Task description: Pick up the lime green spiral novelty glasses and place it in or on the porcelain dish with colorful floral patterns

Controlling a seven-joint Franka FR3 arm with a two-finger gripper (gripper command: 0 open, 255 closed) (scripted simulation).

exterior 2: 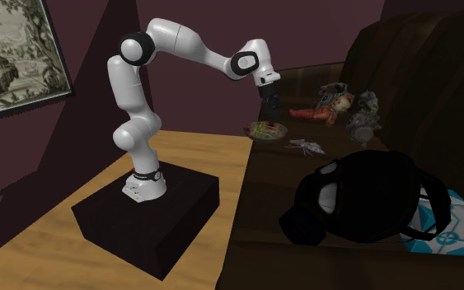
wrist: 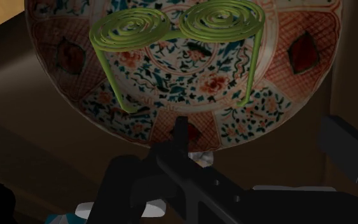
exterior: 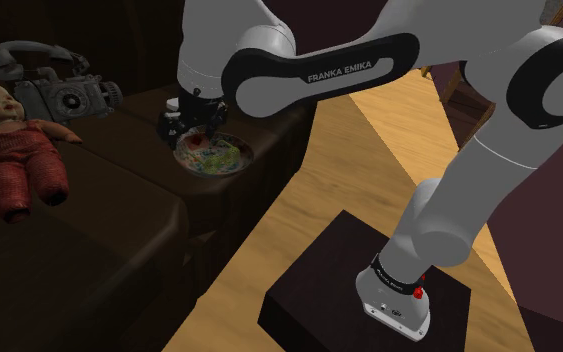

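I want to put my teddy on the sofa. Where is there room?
The bare seat between the doll and the dish is free, and so is the stretch nearer the shoulder view's bottom edge. It is crowded at the dish, where the glasses lie and the gripper hangs above, and behind the doll by the camera.

a doll [exterior: 14, 140] in a red knitted romper lies on its back on the dark brown sofa [exterior: 99, 250], with a grey video camera [exterior: 54, 85] just behind its head. further along the seat sit a bulky black bag [exterior 2: 362, 198] and, touching it, a blue and white box [exterior 2: 444, 226]. a framed landscape print [exterior 2: 16, 53] hangs on the wall above the wooden floor [exterior 2: 57, 222].
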